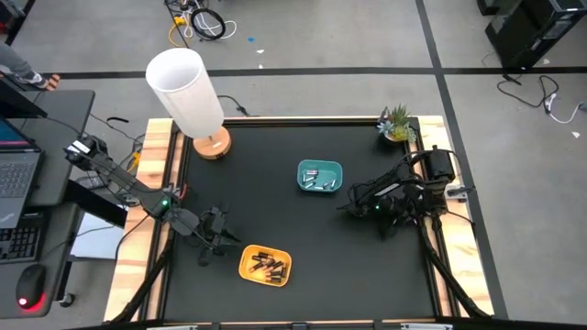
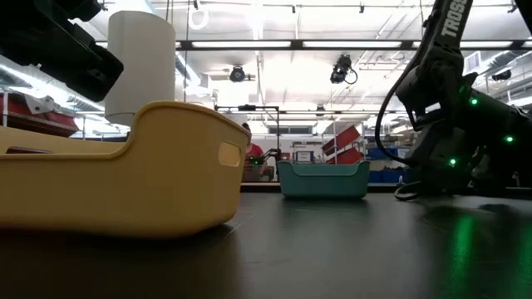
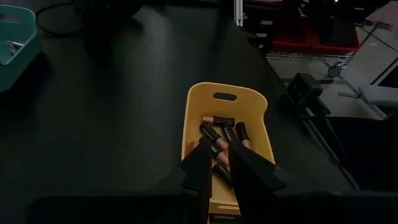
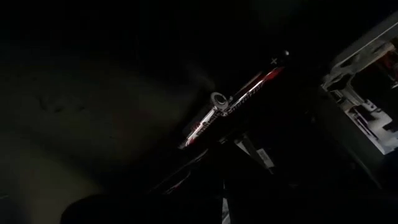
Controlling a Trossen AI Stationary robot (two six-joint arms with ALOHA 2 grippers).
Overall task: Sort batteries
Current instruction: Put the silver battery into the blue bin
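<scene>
The yellow tray (image 1: 265, 265) near the table's near edge holds several dark batteries with copper ends (image 3: 217, 127). The teal tray (image 1: 319, 165) at mid-table holds a few silvery batteries (image 1: 319, 181). My left gripper (image 1: 220, 240) hovers just left of the yellow tray, pointing toward it. In the left wrist view its fingers (image 3: 219, 146) stand a narrow gap apart with nothing between them. My right arm (image 1: 394, 197) rests folded at the table's right side, right of the teal tray. Its wrist view is too dark to show its gripper clearly.
A lamp with a white shade (image 1: 183, 87) and a wooden base (image 1: 213, 144) stands at the table's far left corner. A small plant (image 1: 397, 124) is at the far right corner. The black table top (image 1: 275, 202) lies bare between the two trays. A desk with a laptop (image 1: 14, 179) stands left of the table.
</scene>
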